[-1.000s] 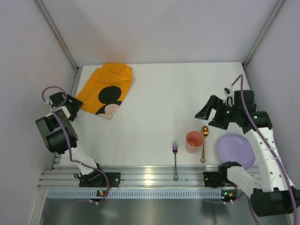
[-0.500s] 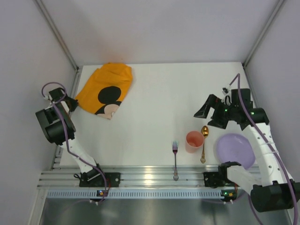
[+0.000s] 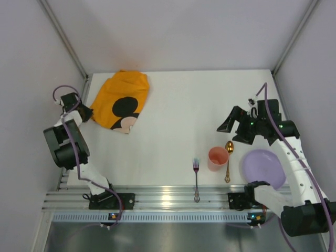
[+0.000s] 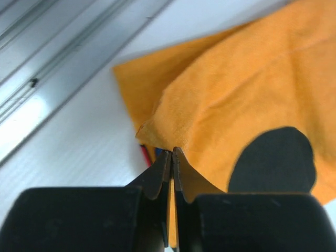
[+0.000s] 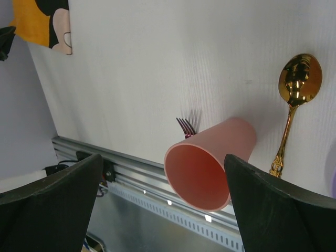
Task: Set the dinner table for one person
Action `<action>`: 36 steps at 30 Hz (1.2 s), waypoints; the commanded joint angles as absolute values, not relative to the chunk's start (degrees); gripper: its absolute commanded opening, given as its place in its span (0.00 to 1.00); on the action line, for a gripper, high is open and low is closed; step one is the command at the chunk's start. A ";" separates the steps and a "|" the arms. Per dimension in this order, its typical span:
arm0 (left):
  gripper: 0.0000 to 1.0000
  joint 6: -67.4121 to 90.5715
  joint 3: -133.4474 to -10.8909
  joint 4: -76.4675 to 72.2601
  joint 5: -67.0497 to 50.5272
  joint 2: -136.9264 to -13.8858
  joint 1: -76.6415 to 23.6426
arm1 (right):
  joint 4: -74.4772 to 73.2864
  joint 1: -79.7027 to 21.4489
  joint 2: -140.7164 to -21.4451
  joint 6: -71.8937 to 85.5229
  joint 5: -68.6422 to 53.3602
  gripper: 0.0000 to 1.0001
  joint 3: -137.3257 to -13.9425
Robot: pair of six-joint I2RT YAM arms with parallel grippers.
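Observation:
The orange Mickey Mouse placemat (image 3: 118,100) lies folded at the back left of the white dinner table (image 3: 178,110). My left gripper (image 3: 85,113) is shut on the placemat's near left edge; in the left wrist view its tips (image 4: 171,152) pinch a fold of the orange cloth (image 4: 236,100). My right gripper (image 3: 227,126) hovers open above a pink cup (image 3: 218,157), which stands upright and shows between its wide fingers (image 5: 163,157). A gold spoon (image 3: 228,155) lies right of the cup, a fork (image 3: 196,176) left of it, and a lilac plate (image 3: 263,168) at the far right.
An aluminium rail (image 3: 168,198) runs along the near edge, and the fork's handle reaches onto it. Grey enclosure walls close in the left, right and back sides. A rail (image 4: 63,58) also runs beside the placemat at the table's left edge.
My left gripper has shut on the placemat's edge and moved toward the back. The cloth's near corner has shifted a little with it. The right arm has hardly moved.

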State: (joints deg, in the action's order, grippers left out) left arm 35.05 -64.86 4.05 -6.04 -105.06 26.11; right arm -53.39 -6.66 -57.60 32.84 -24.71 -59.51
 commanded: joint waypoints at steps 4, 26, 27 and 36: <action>0.06 29.71 -71.71 10.27 1.30 -98.79 19.61 | -52.12 -7.82 -56.78 32.17 -24.79 1.00 -58.71; 0.74 19.67 -108.27 26.19 12.56 -120.75 -49.81 | -52.91 -7.73 -51.50 29.79 -18.20 1.00 -55.64; 0.99 20.82 -108.28 25.67 12.92 -120.85 -50.36 | -52.91 -7.73 -51.33 29.71 -17.85 1.00 -55.72; 0.99 29.26 -107.58 28.39 17.75 -113.48 -46.41 | -52.38 -8.88 -51.07 29.62 -15.65 1.00 -55.28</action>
State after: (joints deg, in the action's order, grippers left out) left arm 25.39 -105.58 26.89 12.60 -120.88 -50.33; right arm -53.54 -7.31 -52.14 30.41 -17.37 -55.48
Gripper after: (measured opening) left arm 0.985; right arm 0.996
